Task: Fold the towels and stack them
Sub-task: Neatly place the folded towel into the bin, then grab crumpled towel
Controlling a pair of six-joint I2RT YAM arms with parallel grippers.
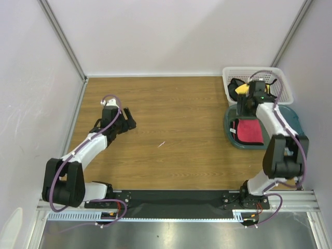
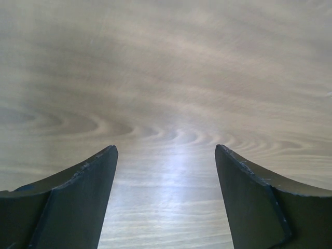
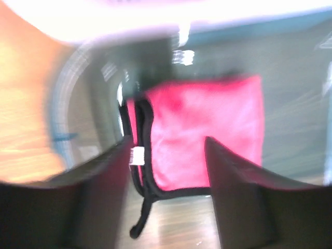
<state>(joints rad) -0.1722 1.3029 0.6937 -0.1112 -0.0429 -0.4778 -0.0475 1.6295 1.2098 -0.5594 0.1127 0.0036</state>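
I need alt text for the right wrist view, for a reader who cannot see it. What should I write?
A folded pink-red towel with black edging lies in a teal tub, in a blurred view from above. Two dark fingers frame it at the bottom, standing apart and holding nothing.

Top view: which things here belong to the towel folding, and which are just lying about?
Job: pink-red towel lying in the teal tub; yellow and black towels heaped in the white basket.
Lying about: tub and basket themselves, only holders; small white speck on the table.
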